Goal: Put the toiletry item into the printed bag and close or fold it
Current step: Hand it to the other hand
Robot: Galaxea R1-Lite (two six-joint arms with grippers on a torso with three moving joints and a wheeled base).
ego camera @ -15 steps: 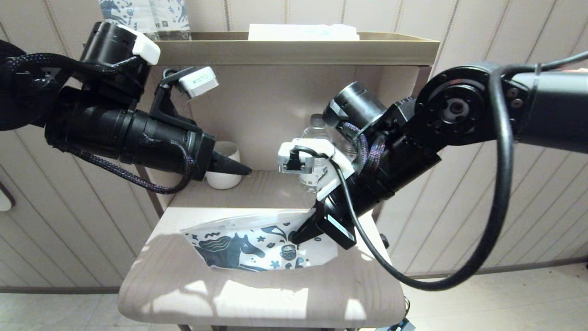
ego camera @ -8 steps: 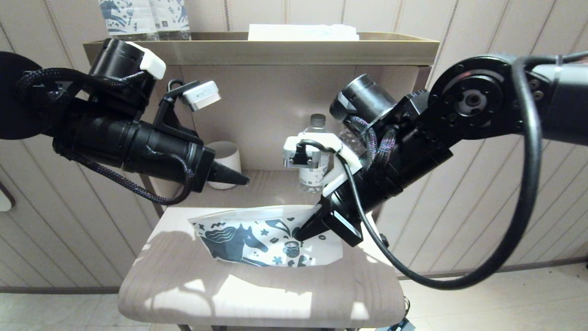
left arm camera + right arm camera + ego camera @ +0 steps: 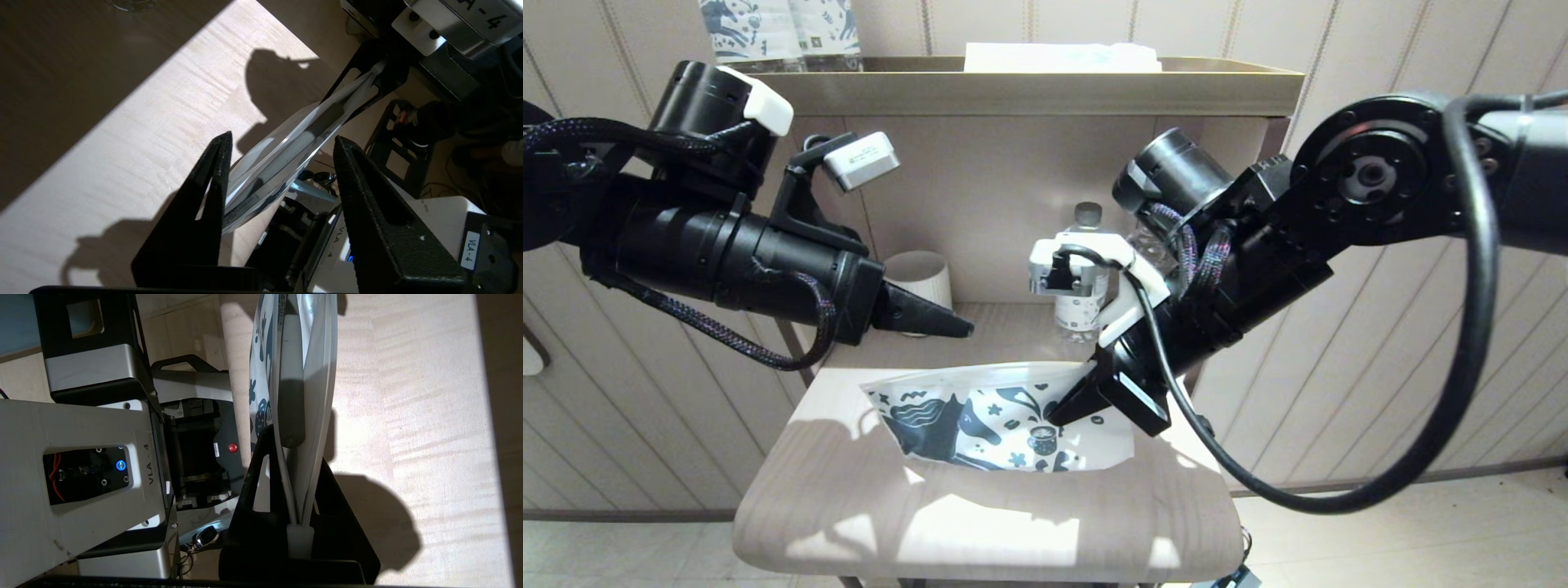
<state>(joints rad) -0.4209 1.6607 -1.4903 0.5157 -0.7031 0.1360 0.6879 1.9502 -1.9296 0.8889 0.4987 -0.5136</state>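
The printed bag [image 3: 996, 429], white with a dark blue horse, hangs tilted just above the small wooden table [image 3: 980, 531]. My right gripper [image 3: 1066, 412] is shut on the bag's right end. In the right wrist view the right gripper [image 3: 296, 457] pinches both bag walls together, and the toiletry item [image 3: 291, 396], a slim white toothbrush, lies inside the bag's mouth [image 3: 314, 375]. My left gripper [image 3: 956, 327] hovers above the bag's left part, apart from it. In the left wrist view the left gripper [image 3: 282, 141] stands open and holds nothing, with the bag [image 3: 261, 171] beyond its fingers.
A white cup [image 3: 925, 278] and a clear water bottle [image 3: 1082, 282] stand at the back of the table. The shelf [image 3: 1225, 82] above carries horse-print bottles [image 3: 776, 28] and a flat white packet [image 3: 1062, 57]. The robot's base lies below the table's near edge.
My left gripper has opened and its arm has drawn slightly left. The right gripper has lifted and shifted the bag a little to the right, still gripping it.
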